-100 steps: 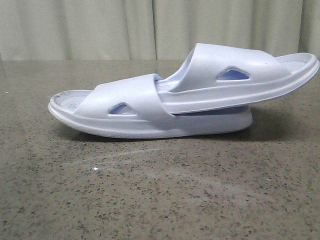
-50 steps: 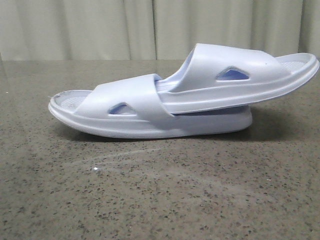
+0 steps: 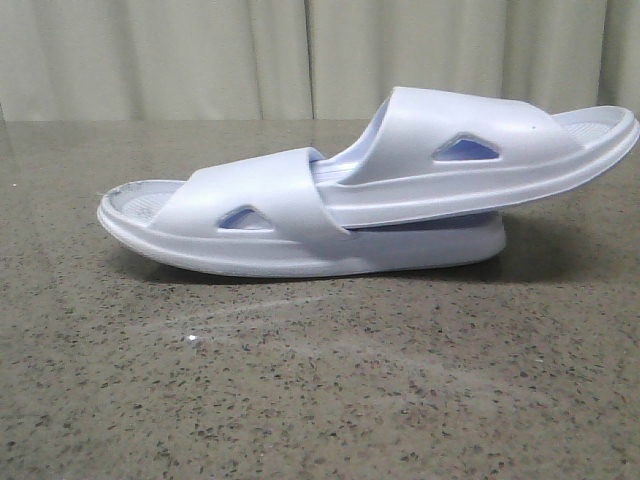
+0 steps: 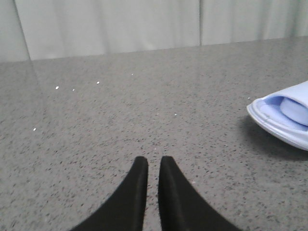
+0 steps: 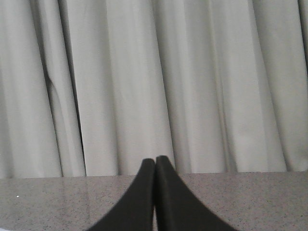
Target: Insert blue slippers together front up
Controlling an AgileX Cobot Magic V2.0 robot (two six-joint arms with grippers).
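Observation:
The blue slippers lie nested on the speckled table in the front view. The lower slipper [image 3: 270, 205] rests flat on its sole. The upper slipper [image 3: 480, 160] has one end pushed under the lower one's strap, and its other end sticks out tilted up to the right. One end of the pair [image 4: 284, 120] shows at the edge of the left wrist view. My left gripper [image 4: 153, 161] hovers over bare table well away from it, fingers almost together with a thin gap and nothing between. My right gripper [image 5: 155, 161] is shut and empty, facing the curtain. Neither gripper appears in the front view.
A grey speckled stone table [image 3: 320, 380] stretches in front of and around the slippers. A pale pleated curtain [image 3: 200, 50] hangs behind the table's far edge.

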